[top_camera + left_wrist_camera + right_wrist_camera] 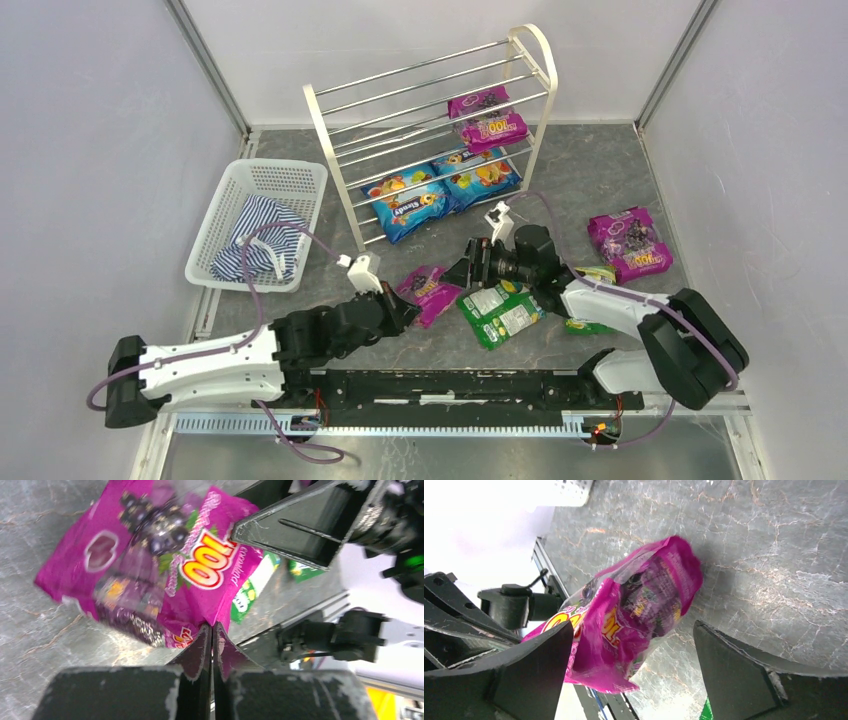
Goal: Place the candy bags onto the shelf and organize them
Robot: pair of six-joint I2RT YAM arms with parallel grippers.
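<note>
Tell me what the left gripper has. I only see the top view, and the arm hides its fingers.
Observer: The left wrist view shows the left gripper shut on an edge of a purple candy bag.
Operator: Report the right gripper.
Observer: The right wrist view shows the right gripper open, with that same bag between its fingers.
Operator: Say whether the bag is off the table.
Observer: Its far end casts a shadow on the table beside it, so that end looks raised.
</note>
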